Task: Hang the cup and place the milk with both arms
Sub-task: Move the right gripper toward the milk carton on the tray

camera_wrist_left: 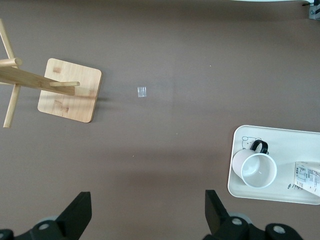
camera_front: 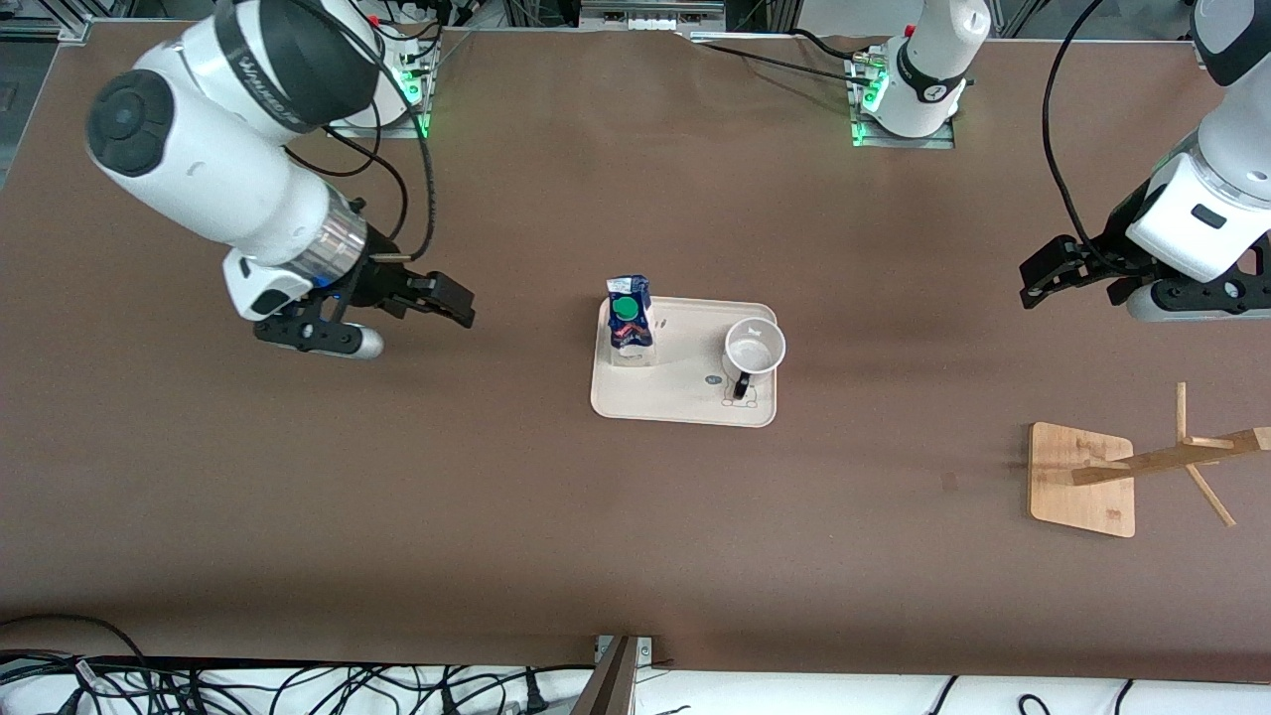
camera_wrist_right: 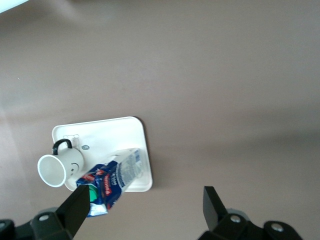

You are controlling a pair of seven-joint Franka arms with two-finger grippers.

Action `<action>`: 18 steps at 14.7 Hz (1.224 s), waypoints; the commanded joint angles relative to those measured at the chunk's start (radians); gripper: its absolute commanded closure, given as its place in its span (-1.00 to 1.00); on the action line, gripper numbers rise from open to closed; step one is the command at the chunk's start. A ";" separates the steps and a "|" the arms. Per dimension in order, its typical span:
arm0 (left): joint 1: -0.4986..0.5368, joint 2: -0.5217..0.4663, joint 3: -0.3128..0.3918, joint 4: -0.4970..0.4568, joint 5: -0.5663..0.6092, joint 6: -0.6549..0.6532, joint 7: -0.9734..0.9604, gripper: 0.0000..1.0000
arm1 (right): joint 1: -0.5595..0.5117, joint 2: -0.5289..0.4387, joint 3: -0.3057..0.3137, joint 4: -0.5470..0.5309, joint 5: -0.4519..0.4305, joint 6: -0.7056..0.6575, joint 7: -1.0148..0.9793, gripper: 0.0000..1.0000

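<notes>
The white cup (camera_front: 755, 348) with a black handle stands upright on a cream tray (camera_front: 685, 392) in the middle of the table. The milk (camera_front: 630, 323), blue-topped with a green cap, stands on the tray's end toward the right arm. My right gripper (camera_front: 447, 303) hangs open and empty over bare table beside that end. In the right wrist view, the milk (camera_wrist_right: 112, 180) and cup (camera_wrist_right: 52, 170) lie off to one side of the right gripper (camera_wrist_right: 146, 195). My left gripper (camera_front: 1043, 278) is open over the table toward the left arm's end. The left wrist view shows the left gripper (camera_wrist_left: 147, 200) with the cup (camera_wrist_left: 258, 170) to its side.
A wooden rack (camera_front: 1082, 477) with angled pegs stands on a square base near the left arm's end, nearer the front camera than the left gripper. It also appears as the rack (camera_wrist_left: 70, 97) in the left wrist view. A small pale mark (camera_wrist_left: 142, 91) lies on the brown table.
</notes>
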 commanded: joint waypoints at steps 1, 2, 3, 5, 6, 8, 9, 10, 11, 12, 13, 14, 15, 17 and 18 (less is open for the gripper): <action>0.002 0.003 0.000 0.022 0.002 -0.011 -0.001 -1.00 | 0.063 0.023 -0.010 0.008 -0.019 0.044 0.115 -1.00; 0.002 0.004 0.000 0.021 0.002 -0.011 -0.001 -1.00 | 0.069 0.032 -0.010 0.008 -0.039 0.044 0.125 -1.00; 0.002 0.004 0.002 0.021 0.002 -0.011 -0.001 -1.00 | 0.083 0.033 -0.010 0.008 -0.046 0.046 0.126 -1.00; 0.002 0.004 0.002 0.022 0.004 -0.011 -0.001 -1.00 | 0.103 0.040 -0.011 0.008 -0.053 0.046 0.137 -1.00; 0.002 0.004 0.002 0.022 0.002 -0.010 -0.001 -1.00 | 0.109 0.043 -0.011 0.008 -0.054 0.052 0.175 -1.00; 0.005 0.004 0.003 0.022 0.004 -0.011 -0.001 -1.00 | 0.129 0.050 -0.011 0.008 -0.075 0.070 0.224 -1.00; 0.007 0.004 0.003 0.021 0.004 -0.011 -0.001 -1.00 | 0.132 0.053 -0.011 0.008 -0.080 0.070 0.226 -1.00; 0.007 0.004 0.003 0.022 0.002 -0.011 -0.001 -1.00 | 0.135 0.055 -0.011 0.006 -0.082 0.070 0.227 -1.00; 0.007 0.004 0.003 0.021 0.002 -0.010 -0.001 -1.00 | 0.143 0.056 -0.011 0.005 -0.082 0.070 0.229 -1.00; 0.008 0.004 0.003 0.022 0.002 -0.011 -0.001 -1.00 | 0.152 0.066 -0.011 0.003 -0.082 0.070 0.229 -1.00; 0.008 0.004 0.003 0.022 0.002 -0.011 -0.003 -1.00 | 0.156 0.070 -0.010 0.000 -0.082 0.069 0.230 -1.00; 0.010 0.004 0.003 0.022 0.002 -0.011 -0.003 -1.00 | 0.169 0.084 -0.010 0.000 -0.082 0.070 0.230 -1.00; 0.011 0.004 0.003 0.021 0.002 -0.011 -0.003 -1.00 | 0.179 0.090 -0.010 0.000 -0.082 0.070 0.234 -1.00; 0.010 0.004 0.003 0.021 -0.001 -0.022 -0.004 -1.00 | 0.199 0.112 -0.010 0.002 -0.082 0.075 0.267 -1.00; 0.011 0.004 0.003 0.022 -0.005 -0.027 -0.009 -1.00 | 0.212 0.124 -0.011 0.002 -0.082 0.084 0.269 -1.00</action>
